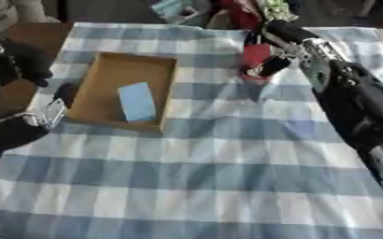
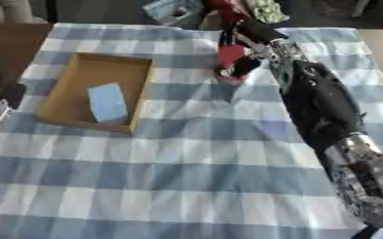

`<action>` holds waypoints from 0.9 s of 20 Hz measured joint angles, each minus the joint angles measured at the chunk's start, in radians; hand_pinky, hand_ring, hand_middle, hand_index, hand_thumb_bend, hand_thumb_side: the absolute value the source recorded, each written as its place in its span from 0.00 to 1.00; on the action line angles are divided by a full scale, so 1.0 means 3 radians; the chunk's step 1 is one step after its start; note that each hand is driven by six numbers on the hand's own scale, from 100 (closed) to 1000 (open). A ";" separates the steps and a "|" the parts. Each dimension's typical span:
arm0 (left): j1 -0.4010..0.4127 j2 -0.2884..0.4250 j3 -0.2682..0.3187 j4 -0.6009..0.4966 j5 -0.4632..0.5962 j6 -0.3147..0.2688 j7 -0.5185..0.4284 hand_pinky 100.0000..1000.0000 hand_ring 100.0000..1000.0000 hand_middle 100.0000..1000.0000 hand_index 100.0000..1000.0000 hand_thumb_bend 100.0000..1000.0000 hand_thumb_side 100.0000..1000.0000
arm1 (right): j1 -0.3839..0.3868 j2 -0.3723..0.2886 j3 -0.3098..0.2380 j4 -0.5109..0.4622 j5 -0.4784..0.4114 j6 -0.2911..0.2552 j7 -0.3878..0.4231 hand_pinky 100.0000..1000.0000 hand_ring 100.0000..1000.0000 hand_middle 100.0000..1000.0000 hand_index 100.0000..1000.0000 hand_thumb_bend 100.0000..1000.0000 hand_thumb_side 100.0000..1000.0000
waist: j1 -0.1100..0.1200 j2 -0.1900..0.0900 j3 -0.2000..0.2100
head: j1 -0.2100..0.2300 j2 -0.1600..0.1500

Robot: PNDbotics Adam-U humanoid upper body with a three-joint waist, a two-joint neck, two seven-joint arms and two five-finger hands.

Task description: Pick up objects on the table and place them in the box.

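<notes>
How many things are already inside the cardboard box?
1: a light blue flat object lies on the floor of the box, toward its near right side. The rest of the box floor shows bare, so nothing seems hidden.

Checked tablecloth [image 1: 227, 177] under cardboard box [image 1: 105, 114]

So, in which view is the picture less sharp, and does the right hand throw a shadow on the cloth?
Left eye view: soft all over, the right hand and red object smeared. Right eye view: slightly crisper; a faint dark shadow lies on the checked cloth just under the hand. No glare in either view.
</notes>
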 measured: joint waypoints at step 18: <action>0.0000 0.0000 -0.0019 0.0000 0.0005 -0.0007 -0.0016 0.45 0.50 0.46 0.60 0.39 0.00 | -0.0247 0.0342 0.0118 -0.0332 -0.0418 -0.0169 0.0142 0.67 0.45 0.46 0.54 0.17 0.14 | -0.0026 -0.0036 0.0070 | -0.0052 0.0000</action>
